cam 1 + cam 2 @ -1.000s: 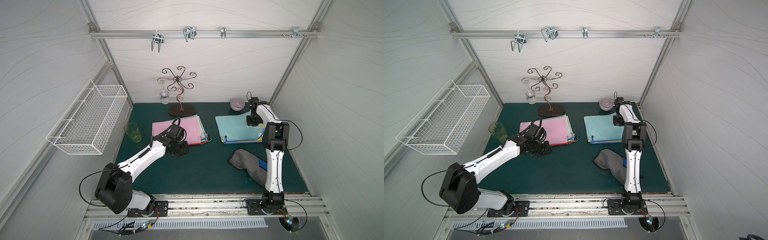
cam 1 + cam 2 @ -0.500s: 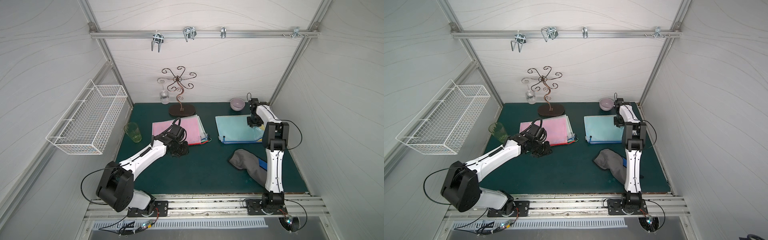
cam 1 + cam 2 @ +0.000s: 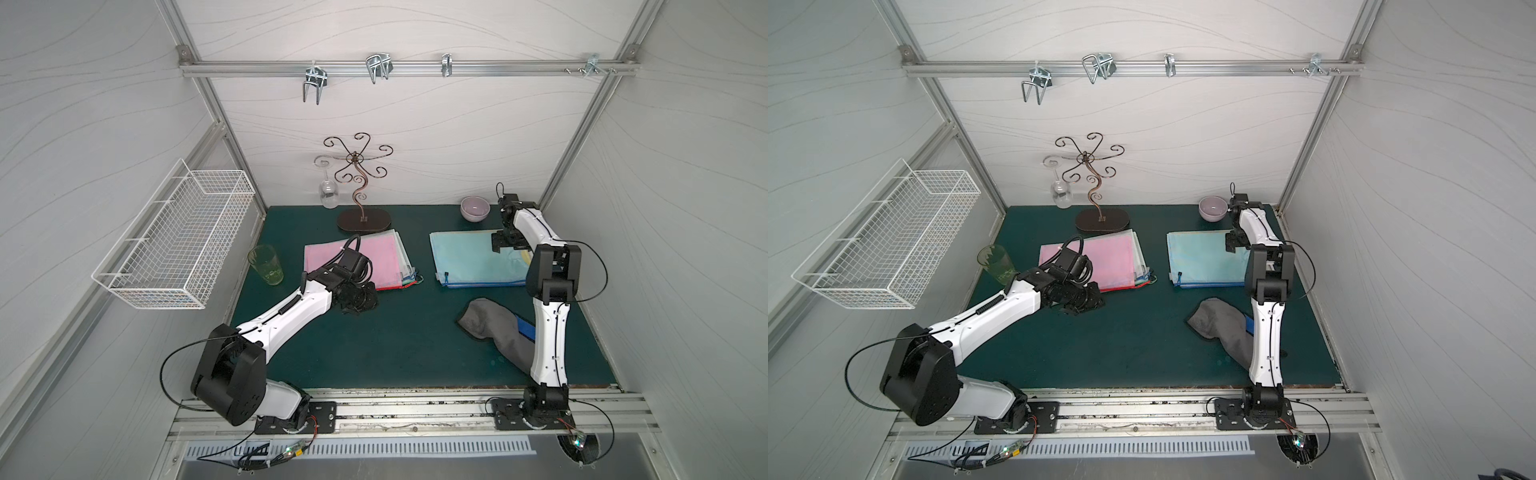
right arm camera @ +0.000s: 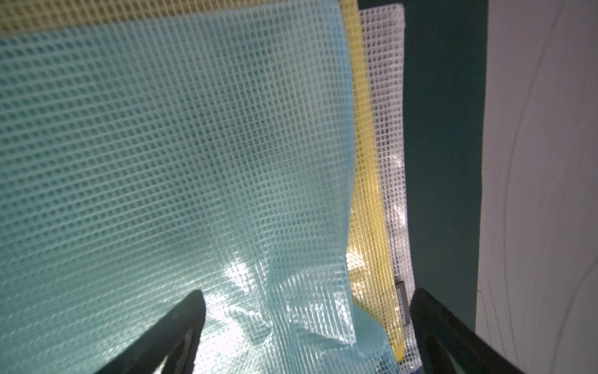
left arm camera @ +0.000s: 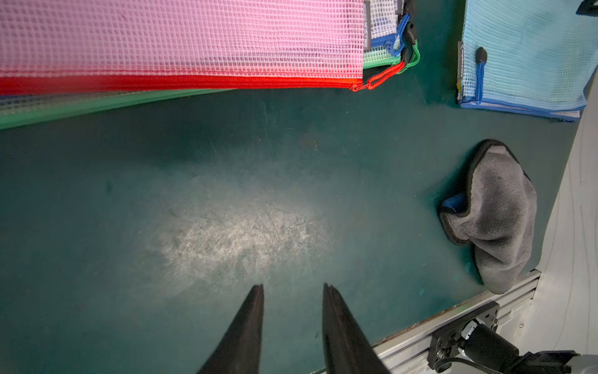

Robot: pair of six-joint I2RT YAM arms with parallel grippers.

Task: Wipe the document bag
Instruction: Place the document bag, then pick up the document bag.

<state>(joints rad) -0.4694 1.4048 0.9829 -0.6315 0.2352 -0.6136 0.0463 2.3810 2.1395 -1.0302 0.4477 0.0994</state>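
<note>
Dark green mat (image 3: 395,353): light-blue mesh document bag (image 3: 469,262) lying near far right corner, edge rumpling; grey microfibre cloth (image 3: 486,328) lying ungripped by right edge. Right gripper (image 4: 307,293) gaping wide over bag; left gripper (image 5: 292,285) hovering narrowly parted, empty. Risk: unpinned bag sliding, creasing under wiping.

Dark green mat (image 3: 395,332), scuffed pale mid-surface. Lying on it: green tumbler (image 3: 266,266), wire stand's oval base (image 3: 365,219), lilac bowl (image 3: 474,208), pink-topped bag stack (image 3: 382,262), blue-topped bag stack (image 3: 465,262), and a crumpled grey cloth (image 3: 486,324) nearer the front rail.
</note>
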